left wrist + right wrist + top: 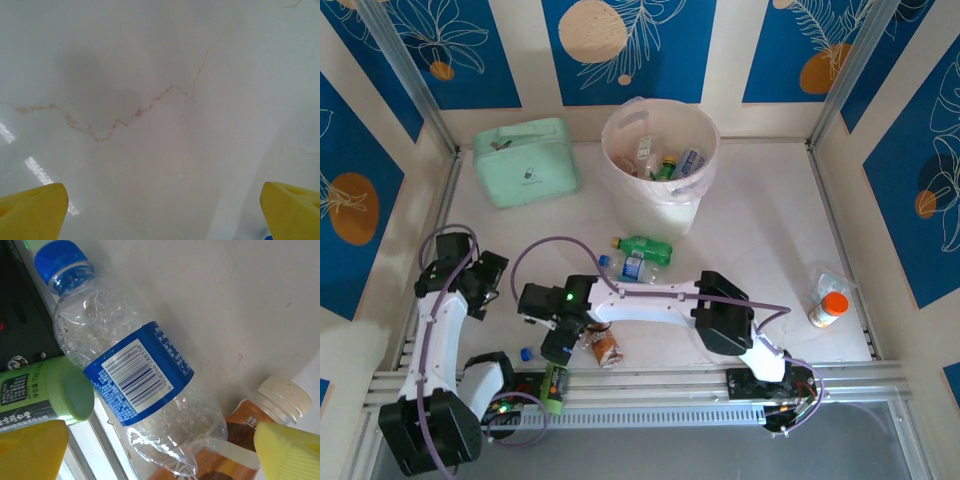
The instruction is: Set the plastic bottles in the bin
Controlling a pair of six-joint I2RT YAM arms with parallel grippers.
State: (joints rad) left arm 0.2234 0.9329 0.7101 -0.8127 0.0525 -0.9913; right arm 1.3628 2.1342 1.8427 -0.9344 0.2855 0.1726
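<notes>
The white ribbed bin (692, 187) stands at the back centre with several plastic bottles (672, 164) inside. On the table lie a green bottle (645, 247), a clear blue-labelled one (628, 267) and an orange-capped one (828, 309). My right gripper (561, 345) (160, 455) is open low over a clear bottle with a blue cap (135, 375) (526, 352), whose base lies between the yellow fingertips (287, 452) without being pinched. A brown white-capped bottle (260, 425) (607, 348) and a green-capped bottle (50, 400) (555, 388) flank it. My left gripper (162, 215) (491, 285) is open over bare table.
A mint-green zip pouch (525, 160) lies at the back left beside the bin. A metal rail (650, 383) runs along the near edge, with the green-capped bottle resting on it. Walls close in the table (760, 215) on three sides.
</notes>
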